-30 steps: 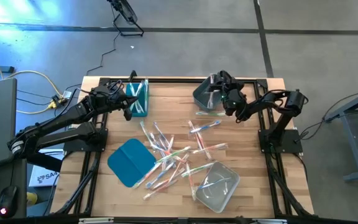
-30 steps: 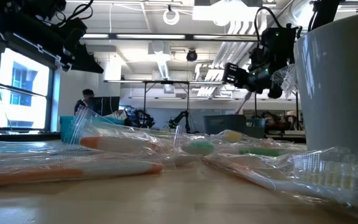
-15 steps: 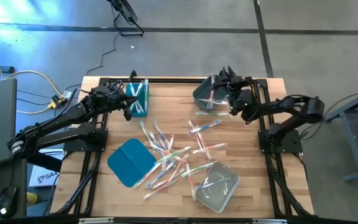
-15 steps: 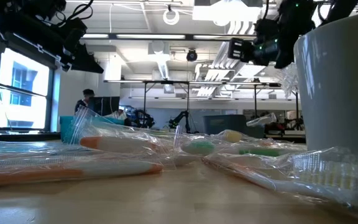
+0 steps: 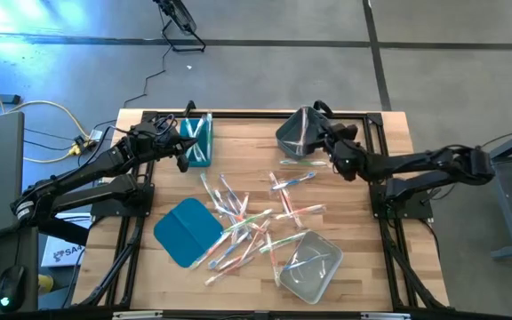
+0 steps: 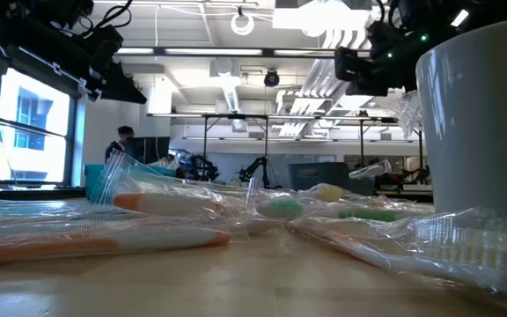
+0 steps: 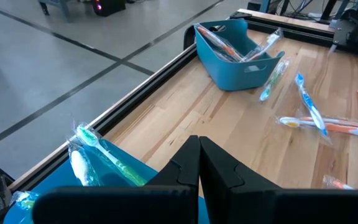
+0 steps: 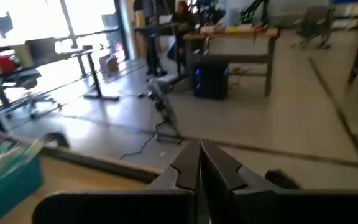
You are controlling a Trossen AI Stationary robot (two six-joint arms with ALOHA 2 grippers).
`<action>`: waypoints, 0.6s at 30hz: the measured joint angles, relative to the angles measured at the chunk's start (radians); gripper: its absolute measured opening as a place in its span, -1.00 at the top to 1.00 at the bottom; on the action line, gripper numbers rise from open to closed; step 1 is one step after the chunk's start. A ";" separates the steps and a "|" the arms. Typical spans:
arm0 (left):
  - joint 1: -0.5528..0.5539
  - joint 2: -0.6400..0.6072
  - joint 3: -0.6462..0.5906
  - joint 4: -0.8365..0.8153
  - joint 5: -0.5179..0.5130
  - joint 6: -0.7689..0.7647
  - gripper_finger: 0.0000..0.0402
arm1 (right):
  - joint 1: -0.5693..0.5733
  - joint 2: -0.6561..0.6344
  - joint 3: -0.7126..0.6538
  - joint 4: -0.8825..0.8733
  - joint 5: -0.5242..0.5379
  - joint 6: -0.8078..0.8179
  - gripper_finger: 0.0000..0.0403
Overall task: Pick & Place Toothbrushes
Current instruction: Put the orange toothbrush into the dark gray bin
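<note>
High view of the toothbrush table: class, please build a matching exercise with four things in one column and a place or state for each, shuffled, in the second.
Things:
1. teal bin
2. grey bin
3. clear bin
4. teal lid

Places or states:
A. lies flat, left of the loose toothbrushes
B. near side, right
C. far side, by the left gripper
D. far side, by the right gripper

Pairs: 1-C, 2-D, 3-B, 4-A
</note>
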 joint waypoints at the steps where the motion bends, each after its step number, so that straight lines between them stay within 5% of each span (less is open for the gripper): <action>1: 0.000 0.000 0.000 0.000 0.000 0.000 0.99 | 0.005 -0.009 0.000 -0.039 -0.020 0.033 0.98; 12: 0.000 0.000 0.000 0.000 0.000 0.000 0.99 | -0.040 -0.038 0.000 -0.523 -0.434 0.442 0.99; 18: 0.000 0.000 0.000 0.000 0.000 0.000 0.99 | -0.091 -0.038 0.000 -0.664 -0.571 0.550 0.99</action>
